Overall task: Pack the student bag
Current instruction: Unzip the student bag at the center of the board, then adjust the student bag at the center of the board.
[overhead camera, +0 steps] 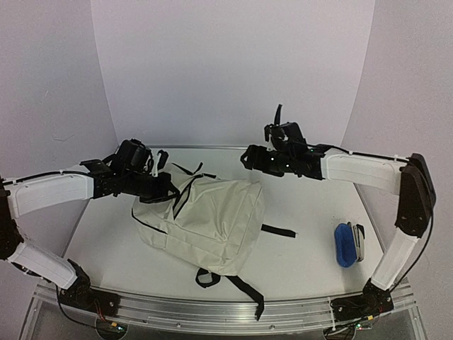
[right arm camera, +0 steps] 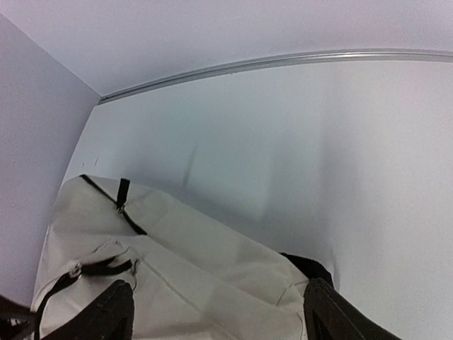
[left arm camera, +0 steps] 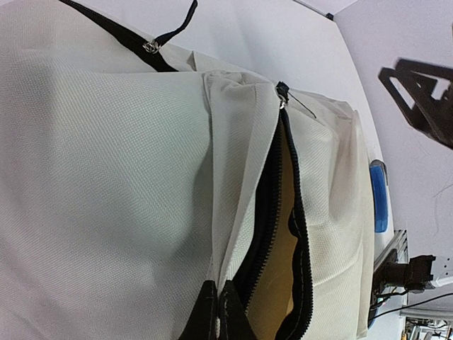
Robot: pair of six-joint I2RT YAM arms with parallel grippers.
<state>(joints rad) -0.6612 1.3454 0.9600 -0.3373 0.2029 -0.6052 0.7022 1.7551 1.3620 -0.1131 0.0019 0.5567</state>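
The student bag (overhead camera: 212,219) is a cream canvas backpack with black straps, lying flat in the middle of the table. My left gripper (overhead camera: 172,193) is at its far left corner. In the left wrist view the gripper (left arm camera: 219,285) is shut on the cream fabric flap beside the open black zipper (left arm camera: 272,212). The gap shows a tan inside (left arm camera: 279,283). My right gripper (overhead camera: 248,157) is open and empty, hovering over the bag's far right edge. In the right wrist view its fingers (right arm camera: 117,312) straddle the bag's top (right arm camera: 212,276) without touching it.
A blue oblong case (overhead camera: 345,244) lies at the right of the table with a grey-white item (overhead camera: 359,241) against it; the case also shows in the left wrist view (left arm camera: 379,198). Loose black straps (overhead camera: 241,283) trail toward the near rail (overhead camera: 212,312).
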